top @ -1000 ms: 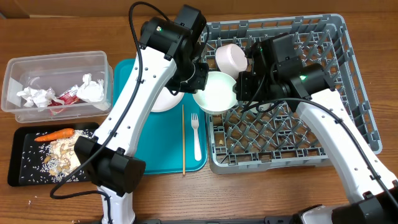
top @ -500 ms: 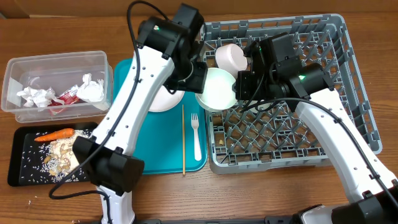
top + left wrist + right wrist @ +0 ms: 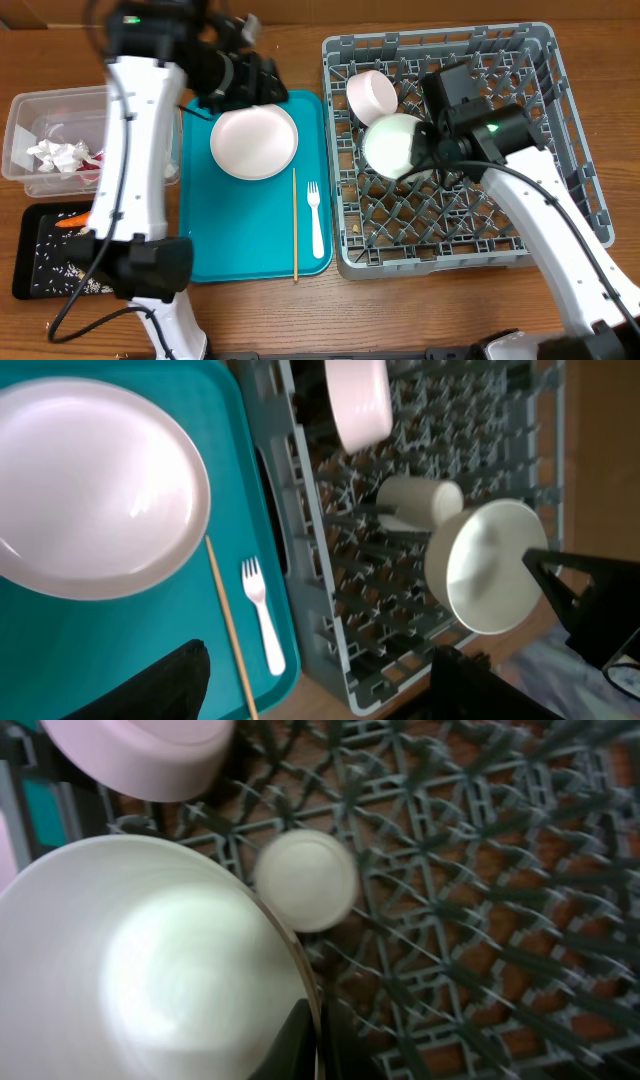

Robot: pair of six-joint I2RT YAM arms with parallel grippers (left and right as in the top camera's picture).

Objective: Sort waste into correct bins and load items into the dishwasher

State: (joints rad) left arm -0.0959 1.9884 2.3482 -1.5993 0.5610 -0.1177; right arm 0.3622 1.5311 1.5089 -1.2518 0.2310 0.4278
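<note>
**Near edge.** Black tray (image 3: 17,255) sits at the left, speckled with rice. The carrot (image 3: 68,220) lies on it with its long axis left-right, half hidden behind the left arm. On the teal tray (image 3: 230,235) the white fork (image 3: 317,215) lies flat, long axis near-to-far. Its tines point to the far side and its handle to the near edge. A thin wooden stick (image 3: 294,225) lies parallel to the fork, just beside it on the left, not touching.

**Mid-table.** Pink plate (image 3: 254,142) lies flat and face up on the teal tray's far half, apart from fork and stick. The dish rack (image 3: 440,263) stands to its right. The right gripper (image 3: 432,150) is pressed together on the rim of the white bowl (image 3: 393,145), holding it tilted over the rack's left-centre. The right wrist view shows the rim pinched between the fingers. Cannot tell whether the bowl touches the pegs. A small cup (image 3: 420,500) stands upside down in the rack, just beside that bowl.

**Far.** Pink bowl (image 3: 371,93) stands on edge among the pegs near the rack's far-left corner. The clear tub (image 3: 60,98) at far left holds crumpled napkins (image 3: 55,155). The left gripper (image 3: 245,75) hangs above the teal tray's far edge, fingers (image 3: 175,680) spread wide, nothing between them.
</note>
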